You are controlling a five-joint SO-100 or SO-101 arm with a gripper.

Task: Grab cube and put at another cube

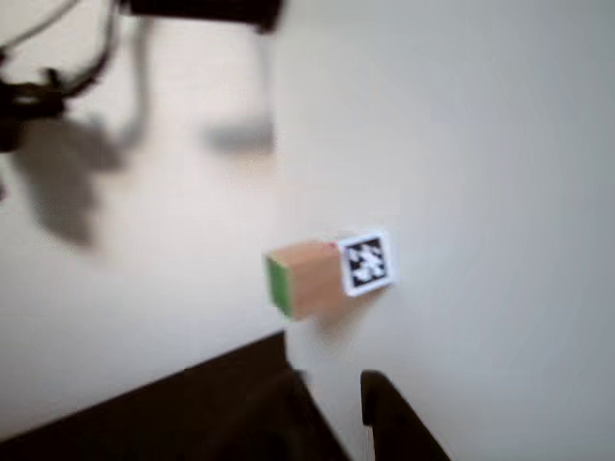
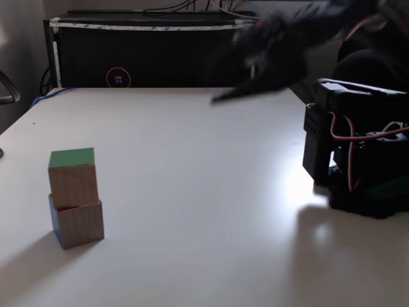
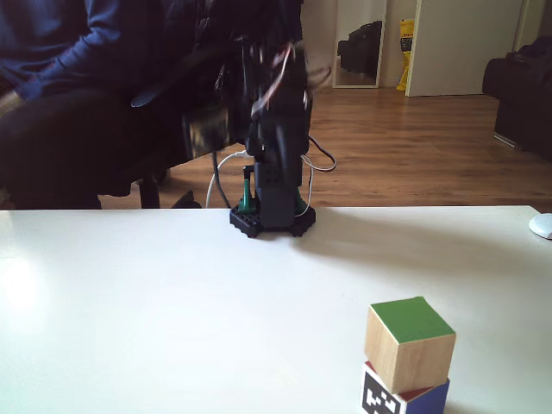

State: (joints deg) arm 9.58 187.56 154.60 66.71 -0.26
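The wooden cube point(image 2: 72, 177) with a green top face stands on the other cube point(image 2: 77, 222) at the table's left in a fixed view. From the opposite side in a fixed view, the green-topped cube point(image 3: 408, 341) sits slightly skewed on the lower cube point(image 3: 404, 399), which shows a black-and-white marker and a blue face. The blurred other view shows the wooden cube point(image 1: 309, 277) against the marker cube point(image 1: 367, 261). My gripper point(image 1: 332, 408) is at the bottom edge, apart from the stack, open with nothing between its fingers. The arm point(image 2: 287, 41) is raised and motion-blurred.
The arm's base point(image 3: 272, 216) stands at the table's far edge, with a seated person point(image 3: 78, 86) behind it. A black cabinet point(image 2: 147, 54) runs along the table's back. A white mouse point(image 3: 542, 226) lies at the right edge.
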